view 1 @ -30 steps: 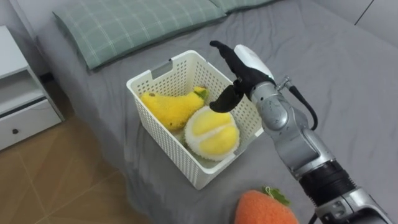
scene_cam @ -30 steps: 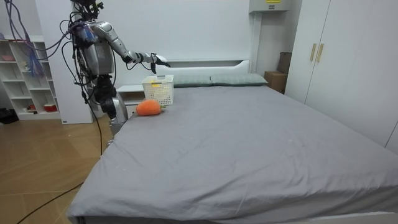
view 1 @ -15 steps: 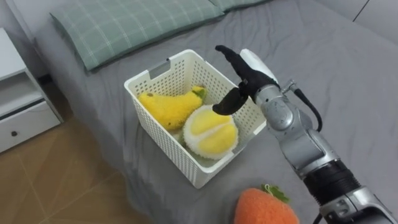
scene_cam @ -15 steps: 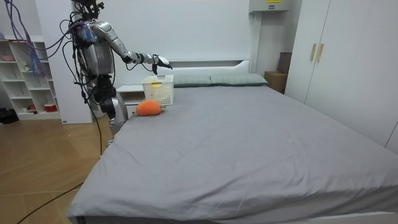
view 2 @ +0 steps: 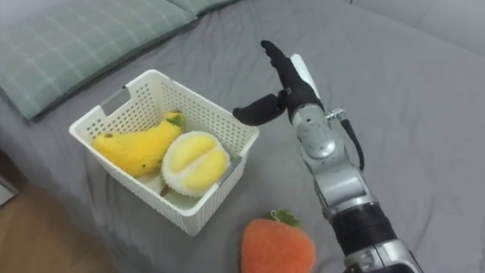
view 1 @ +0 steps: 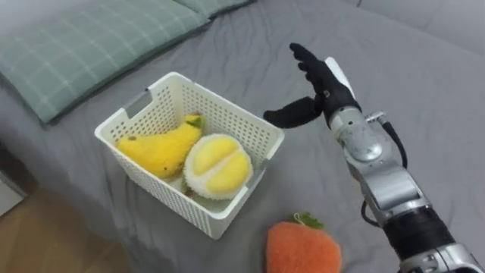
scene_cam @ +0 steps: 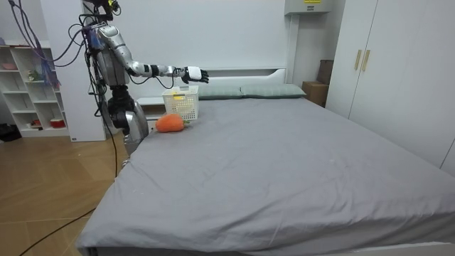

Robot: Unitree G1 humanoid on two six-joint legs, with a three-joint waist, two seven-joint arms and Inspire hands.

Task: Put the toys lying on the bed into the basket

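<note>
A white slatted basket (view 1: 144, 115) (view 2: 120, 106) (scene_cam: 180, 102) stands on the grey bed (view 1: 424, 83) near its edge. Inside lie a yellow plush banana-like toy (view 1: 158, 149) (view 2: 135, 145) and a round pale yellow plush fruit (view 1: 218, 164) (view 2: 195, 161). An orange plush strawberry (view 1: 301, 248) (view 2: 277, 246) (scene_cam: 170, 123) with a green top lies on the bed in front of the basket. My right hand (view 1: 322, 85) (view 2: 289, 83) (scene_cam: 195, 74) is open and empty, held in the air to the right of the basket and beyond it.
A green checked pillow (view 1: 83, 47) (view 2: 68, 42) lies behind the basket at the head of the bed. In the room view I stand at the bed's corner near white shelves (scene_cam: 28, 92); a wardrobe (scene_cam: 387, 71) is on the room view's right.
My right hand has moved from above the basket's far rim out to the right, over the bed. The head camera has turned, so the basket sits further left.
</note>
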